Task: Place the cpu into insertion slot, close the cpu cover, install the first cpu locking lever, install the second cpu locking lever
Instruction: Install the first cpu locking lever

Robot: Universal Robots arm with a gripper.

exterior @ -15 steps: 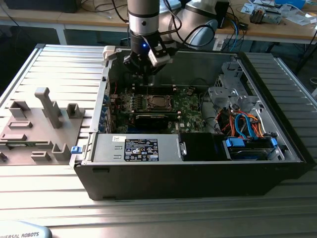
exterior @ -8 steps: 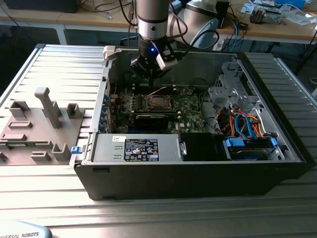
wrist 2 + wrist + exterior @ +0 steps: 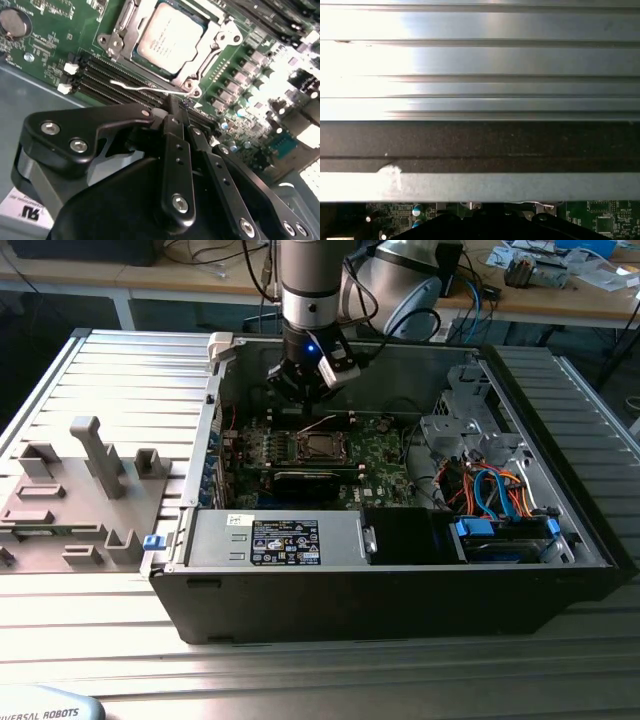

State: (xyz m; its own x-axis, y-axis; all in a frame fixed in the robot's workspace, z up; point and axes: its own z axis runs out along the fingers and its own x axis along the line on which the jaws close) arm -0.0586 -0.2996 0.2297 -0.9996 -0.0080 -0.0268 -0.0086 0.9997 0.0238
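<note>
The cpu (image 3: 167, 37) sits in the insertion slot (image 3: 120, 40) beyond the closed, empty gripper (image 3: 177, 117).

The silvery square cpu (image 3: 169, 37) lies flat in the metal-rimmed insertion slot (image 3: 116, 39), cover closed.

In the second wrist view the gripper (image 3: 172, 107) hides part of the green board (image 3: 50, 40), and the picture's edge cuts the slot's metal frame off. In the exterior view the arm (image 3: 305, 285) is cropped and the insertion slot (image 3: 322, 447) is too small for its levers to be told.
</note>
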